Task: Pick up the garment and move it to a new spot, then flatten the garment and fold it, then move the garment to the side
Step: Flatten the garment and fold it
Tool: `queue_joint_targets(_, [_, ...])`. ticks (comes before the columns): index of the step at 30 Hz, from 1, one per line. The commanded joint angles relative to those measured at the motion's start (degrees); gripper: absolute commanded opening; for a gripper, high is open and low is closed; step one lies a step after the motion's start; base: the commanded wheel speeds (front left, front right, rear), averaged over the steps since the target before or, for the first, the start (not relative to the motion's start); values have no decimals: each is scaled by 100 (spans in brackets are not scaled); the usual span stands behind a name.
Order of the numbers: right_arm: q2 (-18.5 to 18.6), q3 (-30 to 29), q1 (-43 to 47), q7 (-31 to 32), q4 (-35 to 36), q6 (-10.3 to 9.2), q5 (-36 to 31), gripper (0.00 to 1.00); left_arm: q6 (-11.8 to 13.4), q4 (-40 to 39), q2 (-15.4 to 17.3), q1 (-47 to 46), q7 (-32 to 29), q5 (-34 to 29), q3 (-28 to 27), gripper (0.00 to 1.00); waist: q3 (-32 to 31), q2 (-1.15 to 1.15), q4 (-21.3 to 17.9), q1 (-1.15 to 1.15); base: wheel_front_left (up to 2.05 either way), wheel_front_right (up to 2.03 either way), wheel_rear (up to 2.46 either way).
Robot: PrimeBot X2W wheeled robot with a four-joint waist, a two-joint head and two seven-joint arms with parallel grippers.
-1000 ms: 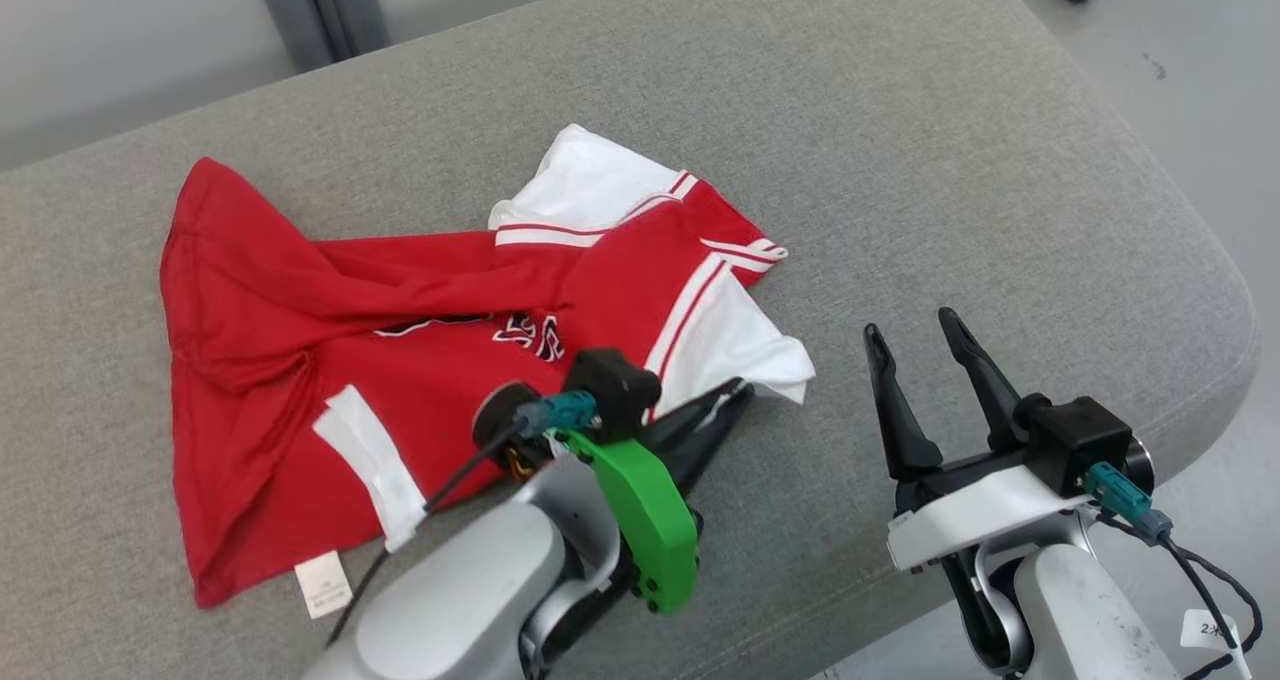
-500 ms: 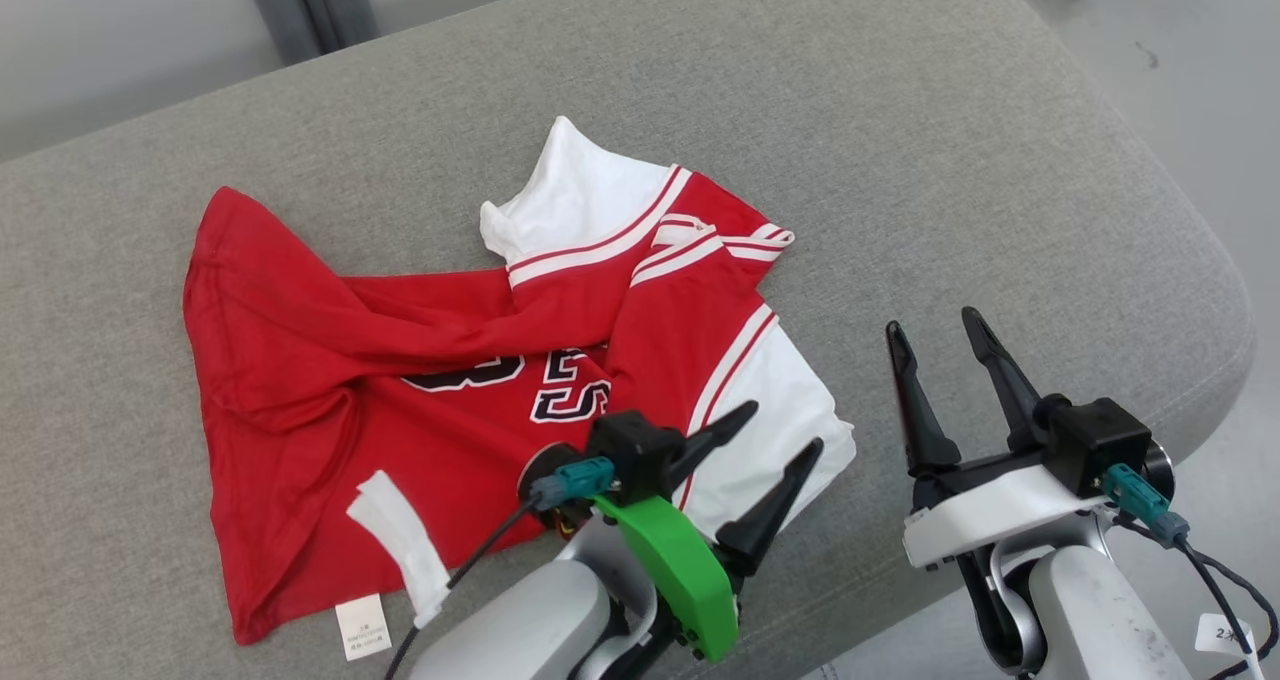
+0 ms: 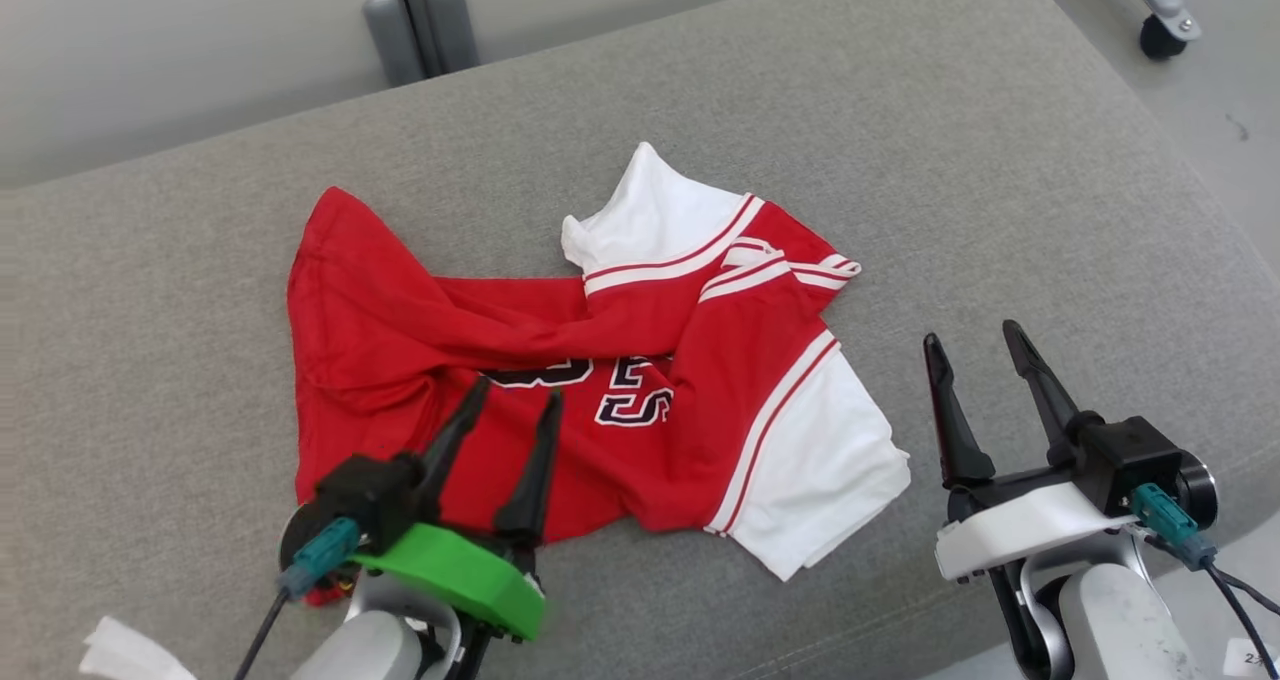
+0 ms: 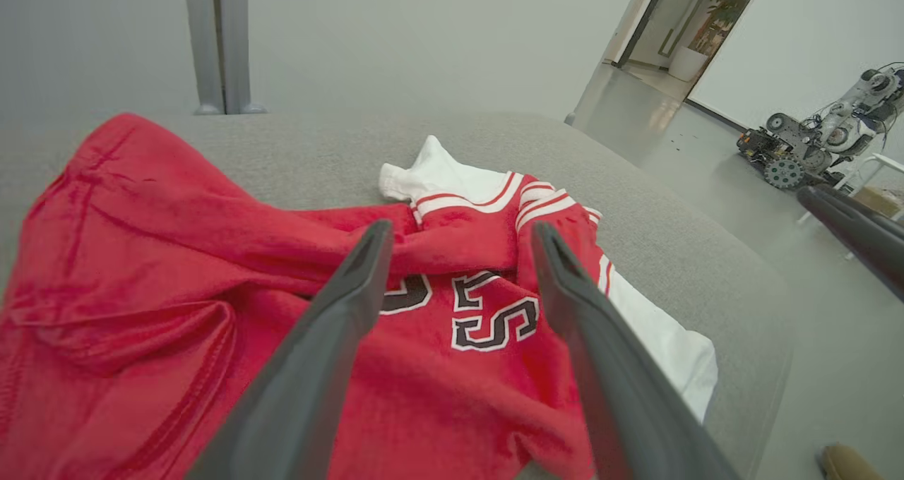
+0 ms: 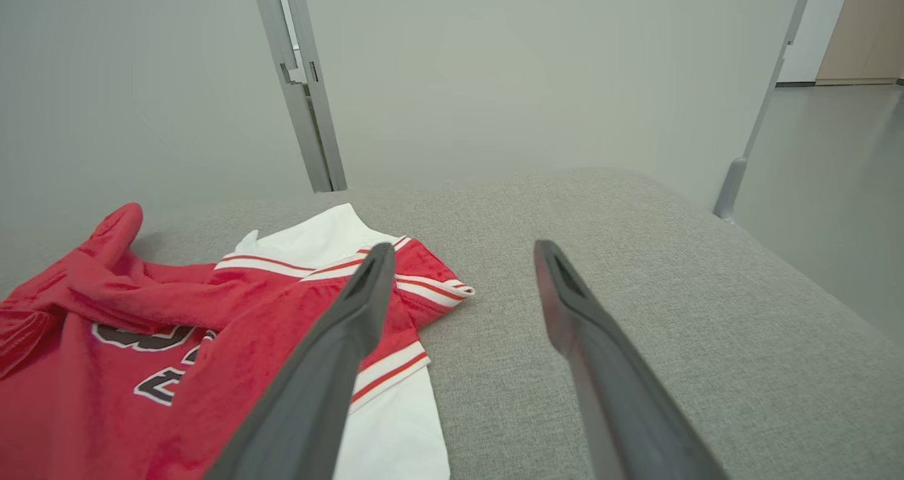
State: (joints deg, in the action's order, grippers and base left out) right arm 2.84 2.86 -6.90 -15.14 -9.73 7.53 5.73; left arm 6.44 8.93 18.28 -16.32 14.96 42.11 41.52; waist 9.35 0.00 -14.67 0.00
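Head view: garment lies crumpled beneath the spread left tool.

Grey cushion, metal post, caster wheel

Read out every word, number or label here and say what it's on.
"S": black with white edging, on the chest of the red jersey.
Characters beside it: partly hidden under a fold, unreadable.
White tag, lower right of the head view: seems to start with "2", the rest blurred and cut off.

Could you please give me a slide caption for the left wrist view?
Open left gripper poised over the crumpled red-and-white jersey on a grey cushion.
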Motion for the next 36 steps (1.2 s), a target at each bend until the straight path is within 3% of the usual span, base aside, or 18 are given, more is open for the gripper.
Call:
queue_joint_targets(1, [9,-46,124,-1,50,-8,-82,100,82,-144,21,222,25,-132,-248,100,-266,0,299,0,0,0,0])
queue_joint_targets(6, [10,-174,248,-1,178,-8,-225,100,316,-515,-135,1065,25,-633,-1292,100,-532,0,640,0,0,0,0])
queue_joint_targets(9, [10,-245,332,-1,207,-8,-286,100,254,-653,-296,1525,26,-957,-1889,100,-685,0,824,0,0,0,0])
queue_joint_targets(15, [12,-245,474,-1,163,-8,-350,100,-139,-787,-628,2301,26,-1707,-2817,100,-864,0,1116,0,0,0,0])
queue_joint_targets(19, [10,-272,585,-1,74,-8,-355,100,-543,-725,-888,2623,26,-2168,-3411,100,-951,0,1267,0,0,0,0])
queue_joint_targets(20, [11,-249,631,-1,4,-8,-373,100,-740,-669,-1009,2718,26,-2402,-3629,100,-978,0,1301,0,0,0,0])
queue_joint_targets(26, [11,-232,717,-1,-128,-8,-318,100,-1088,-557,-1292,2883,26,-2931,-4064,100,-1026,0,1313,0,0,0,0])
queue_joint_targets(36, [11,-221,705,-1,-227,-8,-300,100,-1297,-518,-1480,2995,27,-3193,-4416,100,-1033,0,1277,0,0,0,0])
